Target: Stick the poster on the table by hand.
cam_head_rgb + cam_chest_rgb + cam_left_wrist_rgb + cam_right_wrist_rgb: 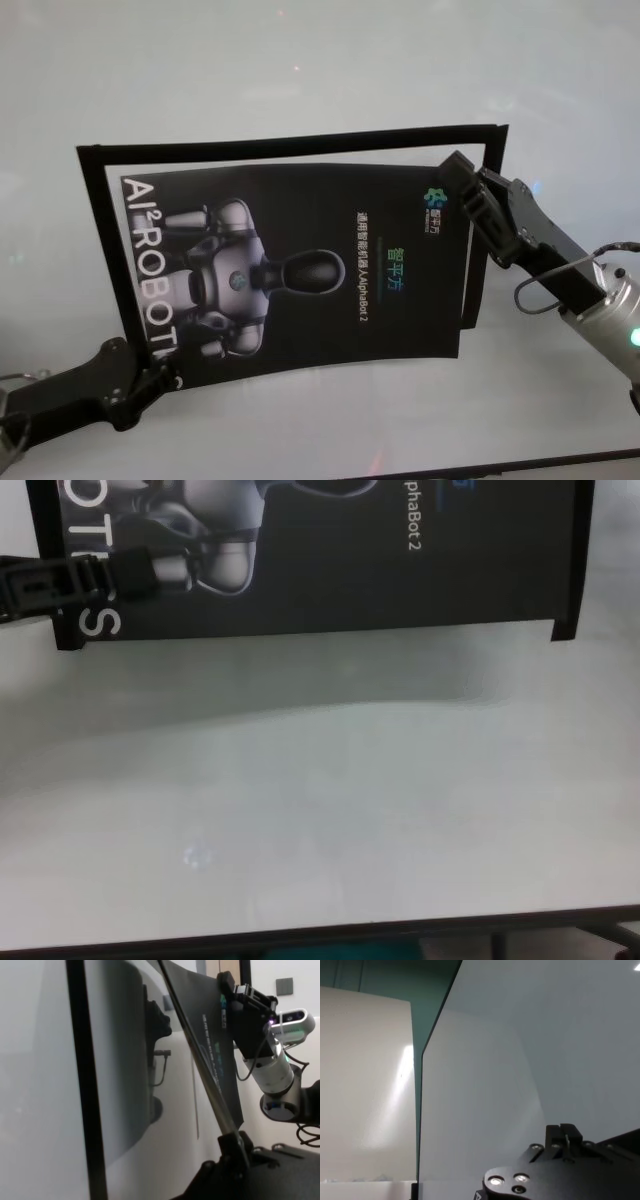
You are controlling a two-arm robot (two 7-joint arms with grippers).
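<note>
Frame centre, poster [300, 270]: above white surface [300, 80], gripped between both tools.
Left tool [160, 375]: pinches lower-left corner.
Right tool [462, 185]: clamps upper-right edge.
Print: "AI² ROBOT", "AlphaBot 2".

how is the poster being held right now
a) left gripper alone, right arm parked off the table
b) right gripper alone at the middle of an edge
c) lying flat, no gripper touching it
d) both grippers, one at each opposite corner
d: the left gripper grips the near left corner of the poster while the right gripper grips its far right corner, and the sheet hangs lifted and tilted above the table.
</note>
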